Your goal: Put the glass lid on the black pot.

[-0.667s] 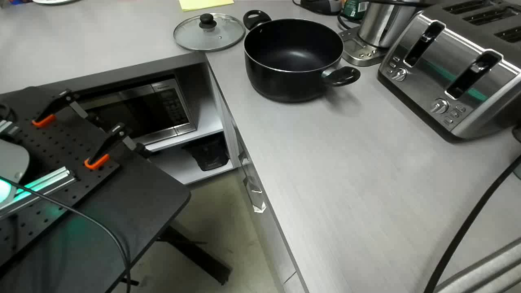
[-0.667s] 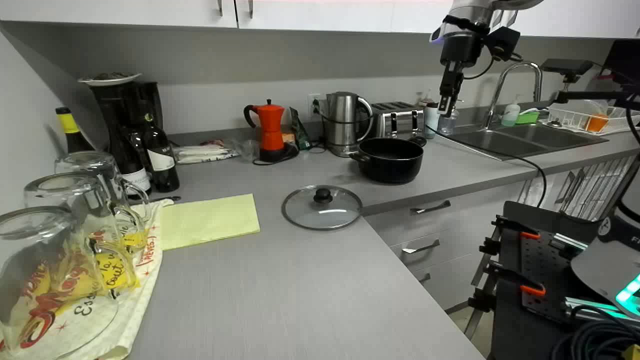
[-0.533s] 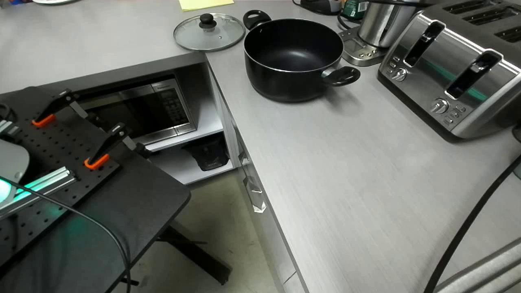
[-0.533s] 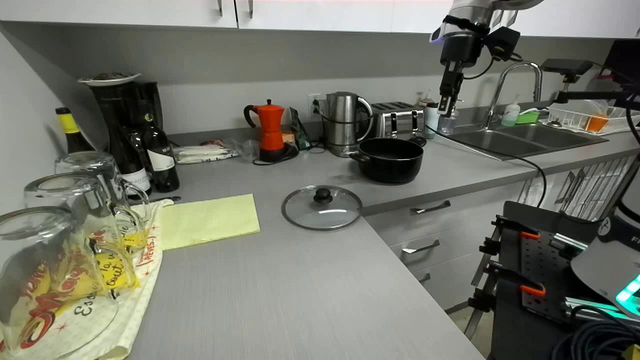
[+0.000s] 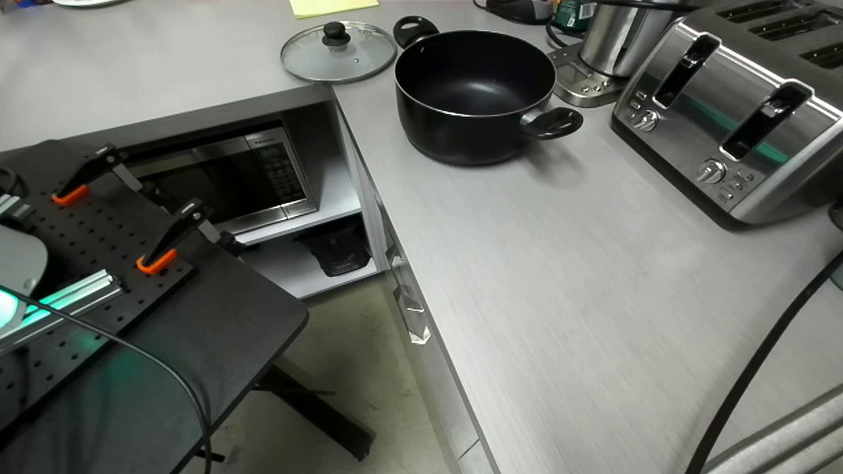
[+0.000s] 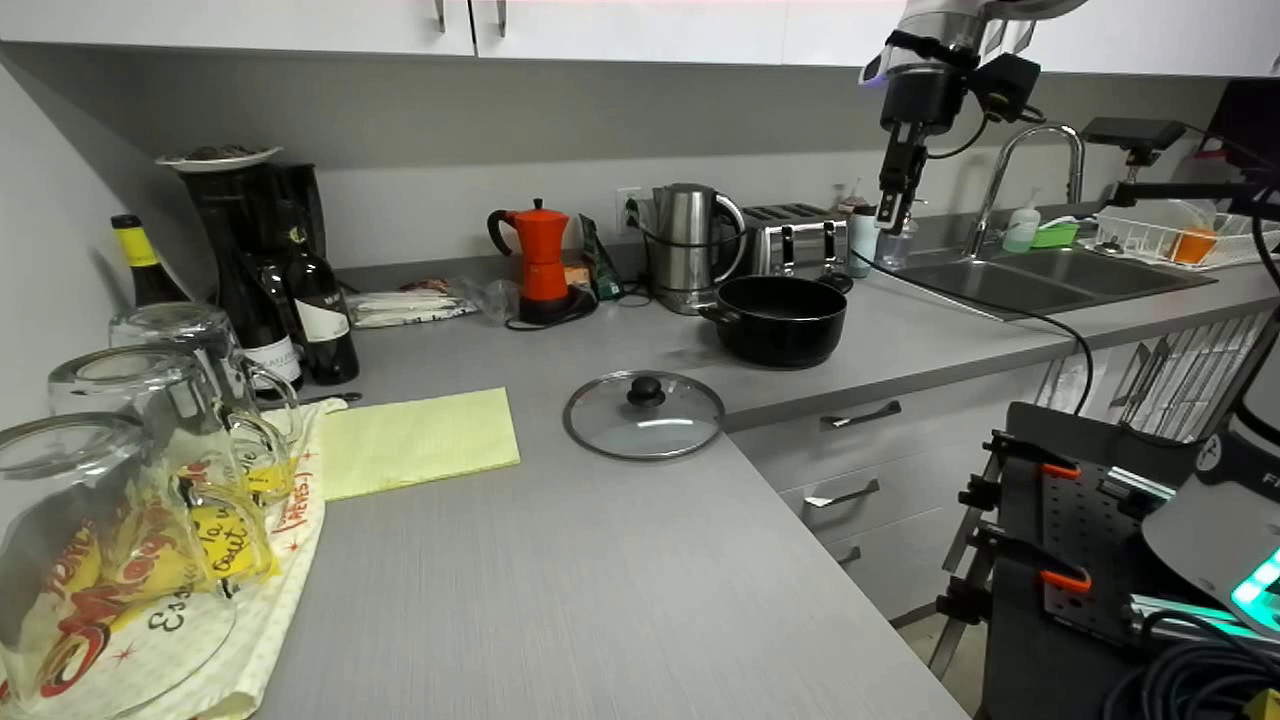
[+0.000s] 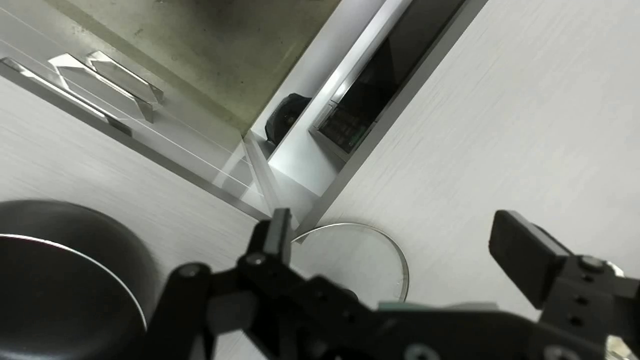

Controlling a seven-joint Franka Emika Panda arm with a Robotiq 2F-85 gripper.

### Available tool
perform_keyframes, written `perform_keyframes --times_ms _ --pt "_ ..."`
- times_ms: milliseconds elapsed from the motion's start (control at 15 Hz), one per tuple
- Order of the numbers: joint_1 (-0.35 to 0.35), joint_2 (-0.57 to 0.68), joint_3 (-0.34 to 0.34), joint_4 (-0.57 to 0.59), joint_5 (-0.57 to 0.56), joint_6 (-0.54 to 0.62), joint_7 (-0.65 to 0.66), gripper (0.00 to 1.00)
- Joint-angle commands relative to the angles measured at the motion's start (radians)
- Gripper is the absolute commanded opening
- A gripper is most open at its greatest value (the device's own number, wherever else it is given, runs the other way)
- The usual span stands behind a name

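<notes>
Lid (image 6: 640, 420) lies on the desk (image 6: 560, 580) near the uncovered pot (image 6: 785, 335). Tool (image 7: 392, 240) spread wide, holding nothing. Task looks unstarted: grasp, lift, carry, seating all left.

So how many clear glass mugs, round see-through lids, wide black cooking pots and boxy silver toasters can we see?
Clear glass mugs: 3
Round see-through lid: 1
Wide black pot: 1
Boxy silver toaster: 1
Total: 6

Glass lid (image 5: 346, 60) — smooth, metal-rimmed; black pot (image 5: 461, 135) — smooth, glossy-handled; toaster (image 5: 714, 108), shiny metal.
</notes>
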Motion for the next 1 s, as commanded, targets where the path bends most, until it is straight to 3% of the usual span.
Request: perform_keyframes --times_ms 0,467,933 --pt "-0.026 0.031 0.039 0.024 0.011 -0.001 0.008 1.0" --pt "-0.042 0.231 0.15 0.162 -0.018 0.097 0.261 1.0" --pt "-0.03 0.515 0.245 0.387 -0.166 0.103 0.559 1.0"
